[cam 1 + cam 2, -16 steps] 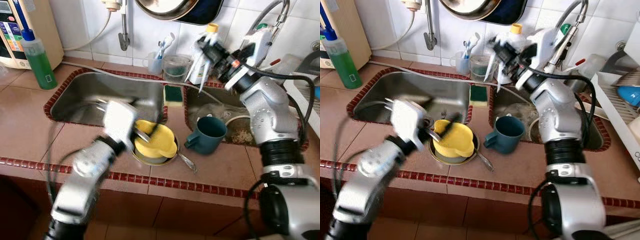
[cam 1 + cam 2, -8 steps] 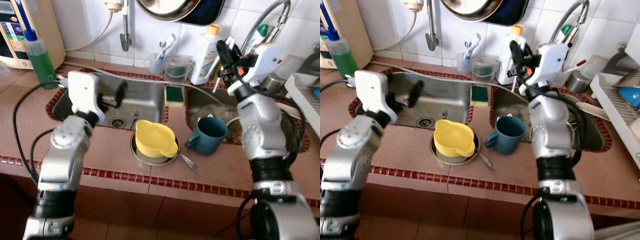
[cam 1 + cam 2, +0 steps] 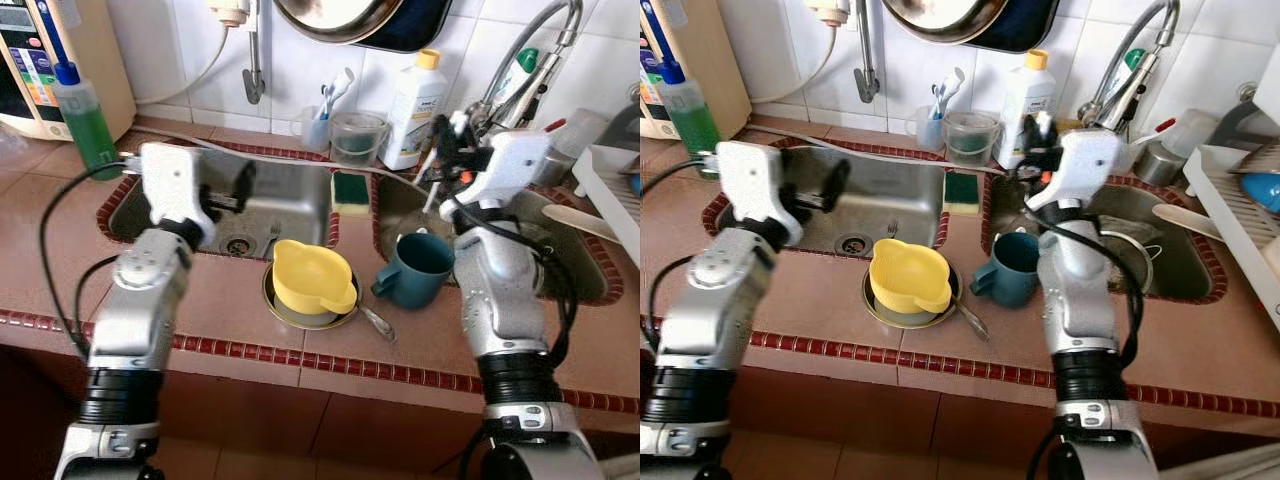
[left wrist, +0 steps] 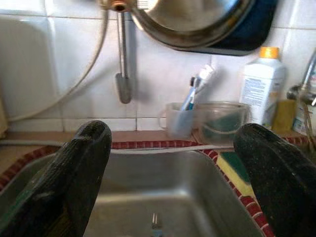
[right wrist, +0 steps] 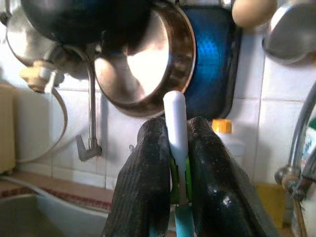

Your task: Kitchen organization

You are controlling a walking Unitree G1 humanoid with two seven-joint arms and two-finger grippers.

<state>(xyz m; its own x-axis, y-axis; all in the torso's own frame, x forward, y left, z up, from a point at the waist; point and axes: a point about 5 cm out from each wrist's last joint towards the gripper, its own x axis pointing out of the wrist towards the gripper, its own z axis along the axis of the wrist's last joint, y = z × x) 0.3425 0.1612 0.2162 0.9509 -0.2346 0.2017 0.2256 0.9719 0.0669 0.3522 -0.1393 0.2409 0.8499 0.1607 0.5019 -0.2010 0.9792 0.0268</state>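
Head stereo looks down at sink (image 3: 280,190); wrist cameras face wall, close.

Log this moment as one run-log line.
left gripper: open, over left sink | right gripper: shut on white-handled utensil

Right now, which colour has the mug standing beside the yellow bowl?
The mug is dark teal, a blue-green. It shows best in the left eye view.

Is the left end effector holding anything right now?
No. The left end effector hangs open over the steel sink, nothing between its two black fingers.
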